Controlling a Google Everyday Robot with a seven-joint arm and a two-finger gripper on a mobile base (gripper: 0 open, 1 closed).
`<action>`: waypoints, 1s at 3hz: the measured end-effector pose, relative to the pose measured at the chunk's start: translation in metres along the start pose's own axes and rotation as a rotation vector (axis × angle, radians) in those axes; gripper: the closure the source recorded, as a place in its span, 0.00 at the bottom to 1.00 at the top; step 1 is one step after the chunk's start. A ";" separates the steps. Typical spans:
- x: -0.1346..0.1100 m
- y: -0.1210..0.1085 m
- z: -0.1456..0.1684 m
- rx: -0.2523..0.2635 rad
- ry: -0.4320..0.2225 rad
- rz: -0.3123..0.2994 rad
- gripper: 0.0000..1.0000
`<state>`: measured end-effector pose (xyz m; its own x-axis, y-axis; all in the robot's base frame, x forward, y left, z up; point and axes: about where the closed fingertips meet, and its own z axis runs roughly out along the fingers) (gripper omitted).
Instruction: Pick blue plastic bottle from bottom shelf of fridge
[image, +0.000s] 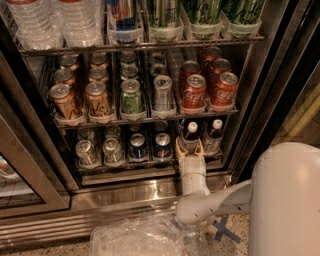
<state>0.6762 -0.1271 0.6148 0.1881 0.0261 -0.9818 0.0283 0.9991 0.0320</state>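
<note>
The gripper (190, 147) reaches onto the bottom shelf (125, 173) of the fridge (120, 200), set around the blue plastic bottle (190, 136) at the front, though I cannot tell whether it grasps it, with a second bottle (214, 136) just beside and cans (137, 146) further along.

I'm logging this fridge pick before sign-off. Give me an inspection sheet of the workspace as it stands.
Surface: bottom shelf, a wire rack with a steel front edge, inside the fridge.
Job's things: blue plastic bottle, upright, white cap, on the right part of the shelf.
Clutter: a second bottle just right of it; cans in the lanes to its left.
Gripper: gripper at the blue plastic bottle's base.
Cables: nothing seen.
Surroundings: red cola cans on the rack above; clear plastic wrap on the floor in front.
</note>
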 end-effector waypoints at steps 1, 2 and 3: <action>-0.007 0.000 -0.002 -0.004 -0.018 0.004 1.00; -0.013 0.000 -0.003 0.000 -0.037 0.007 1.00; -0.021 0.000 -0.006 -0.004 -0.056 0.009 1.00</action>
<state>0.6662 -0.1273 0.6340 0.2431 0.0338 -0.9694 0.0223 0.9989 0.0404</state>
